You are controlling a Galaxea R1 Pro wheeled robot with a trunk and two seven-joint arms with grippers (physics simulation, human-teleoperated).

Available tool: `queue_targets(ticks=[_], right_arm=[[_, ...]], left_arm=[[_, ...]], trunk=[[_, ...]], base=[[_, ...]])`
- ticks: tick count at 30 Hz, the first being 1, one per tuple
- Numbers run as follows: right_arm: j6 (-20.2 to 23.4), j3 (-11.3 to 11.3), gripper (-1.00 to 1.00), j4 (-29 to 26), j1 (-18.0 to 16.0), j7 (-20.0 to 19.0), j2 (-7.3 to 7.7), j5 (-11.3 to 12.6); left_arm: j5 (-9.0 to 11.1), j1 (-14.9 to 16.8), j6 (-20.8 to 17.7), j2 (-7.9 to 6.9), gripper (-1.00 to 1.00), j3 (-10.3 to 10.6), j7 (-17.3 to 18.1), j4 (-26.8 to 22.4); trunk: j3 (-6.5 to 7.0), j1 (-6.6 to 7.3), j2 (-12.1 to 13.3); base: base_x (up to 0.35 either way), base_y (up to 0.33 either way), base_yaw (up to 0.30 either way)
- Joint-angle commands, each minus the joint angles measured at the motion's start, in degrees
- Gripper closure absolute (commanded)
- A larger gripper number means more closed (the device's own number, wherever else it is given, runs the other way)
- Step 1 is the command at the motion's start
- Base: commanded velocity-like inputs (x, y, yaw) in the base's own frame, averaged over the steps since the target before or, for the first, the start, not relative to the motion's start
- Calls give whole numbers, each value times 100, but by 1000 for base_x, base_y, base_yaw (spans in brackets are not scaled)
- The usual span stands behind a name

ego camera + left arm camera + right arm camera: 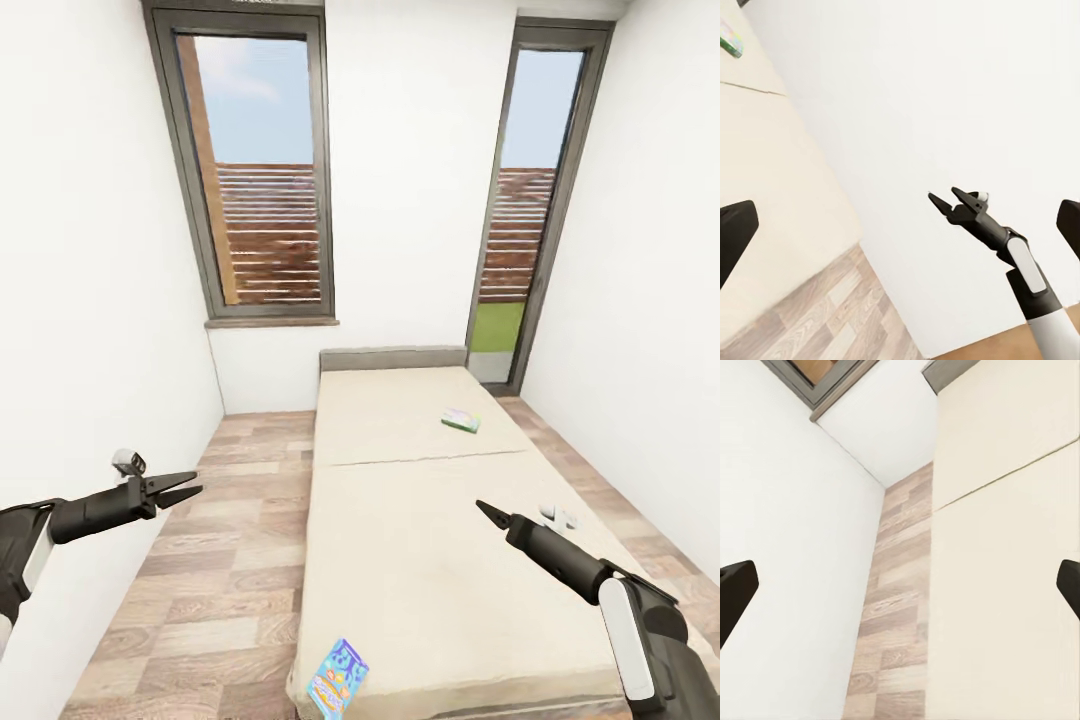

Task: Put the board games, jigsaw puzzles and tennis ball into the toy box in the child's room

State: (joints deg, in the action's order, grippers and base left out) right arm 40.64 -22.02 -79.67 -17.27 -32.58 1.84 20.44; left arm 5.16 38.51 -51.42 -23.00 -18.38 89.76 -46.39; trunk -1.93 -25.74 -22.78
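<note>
At the foot of the bed (420,560) the robot is facing two board games: the blue box (337,678) overhanging the near corner, the pale one (461,420) nearer the headboard. Both grippers, left (190,489) and right (482,510), are hovering empty, jaws parted; I judge the blue box the easiest first grasp, taken by its overhanging edge

Beige bed (420,560) with a grey headboard (393,358). At the frame's bottom, a blue box (337,678) with colourful print; above centre-right, a pale green-white box (461,420). Brown wood-plank floor (220,590), white walls (90,250), 2 dark-grey window frames (325,200). Black grippers (185,490), white-and-black arms (640,630).
</note>
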Motion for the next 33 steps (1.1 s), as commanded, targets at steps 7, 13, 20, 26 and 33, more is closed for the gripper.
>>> queue_targets(ticks=[7, 13, 20, 26, 33], right_arm=[[41, -6, -100, 2, -5, 18, -4, 21], [41, -5, -100, 3, -5, 45, -8, 21], [41, -4, -100, 11, -5, 50, -9, 21], [41, -4, -100, 12, -5, 51, -9, 21], [41, -4, -100, 7, -7, 18, -8, 21]], left_arm=[[-14, 7, -60, 37, -100, 114, 24, -1], [-12, 7, -59, 34, -100, 150, 24, -1], [-8, 7, -57, 33, -100, 158, 24, -1], [-8, 7, -59, 32, -100, 159, 24, -1], [-14, 7, -61, 32, -100, 158, 24, -1]], trunk=[[-14, -4, -14], [-14, -4, -14], [-14, -4, -14], [-14, -4, -14], [-14, -4, -14]], base=[[0, 0, 292], [0, 0, 292], [0, 0, 291], [0, 0, 292], [32, 13, 190]])
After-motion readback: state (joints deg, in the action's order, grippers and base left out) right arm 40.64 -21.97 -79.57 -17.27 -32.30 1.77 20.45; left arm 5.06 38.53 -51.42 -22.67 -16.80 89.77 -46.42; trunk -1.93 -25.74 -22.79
